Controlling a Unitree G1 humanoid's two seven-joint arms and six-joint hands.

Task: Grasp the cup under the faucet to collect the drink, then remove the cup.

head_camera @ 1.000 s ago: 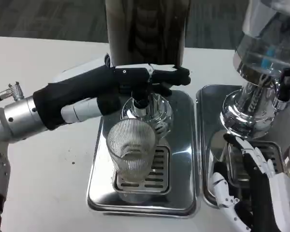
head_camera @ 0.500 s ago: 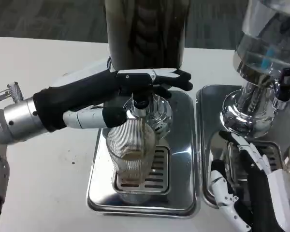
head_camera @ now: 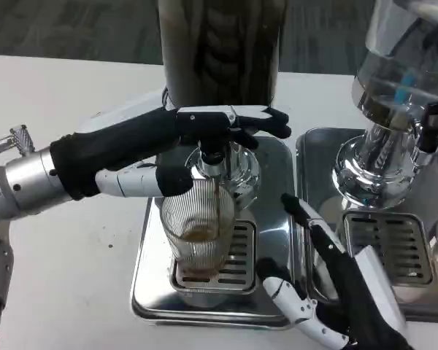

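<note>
White surface [head_camera: 51, 102], grey carpet behind at 12 o'clock; two chrome drip trays side by side, the left tray [head_camera: 150, 295] under a dark-bodied dispenser [head_camera: 219, 51], the second tray [head_camera: 423, 310] at 3 o'clock under a clear dispenser [head_camera: 409, 51]. Cup [head_camera: 198, 230] is a clear ribbed tumbler standing upright on the left tray's grate, directly below the faucet [head_camera: 213, 157], with a thin stream running in and a little brown liquid at the bottom. Left hand [head_camera: 204, 127] reaches in from 9 o'clock and rests on the faucet lever, fingers laid flat over it, thumb tucked low near the cup rim; it presses rather than holds anything. Right hand [head_camera: 328, 292] sits at 4 o'clock of the cup, near but apart, fingers spread wide, empty, palm turned toward the cup. Handling guess: rigid glass or hard plastic, light now and heavier as it fills; ribs give some purchase, but the wall could be wet and slick, and the chrome grate offers little friction, so a sideways nudge may slide or tip it. Best grip looks like mid-body, wrapping from the 3 o'clock side, below the rim and clear of the stream; firm, not crushing. Lift straight up off the grate and keep it level, liquid will slosh. Fill looks early, so removal seems some way off.
</note>
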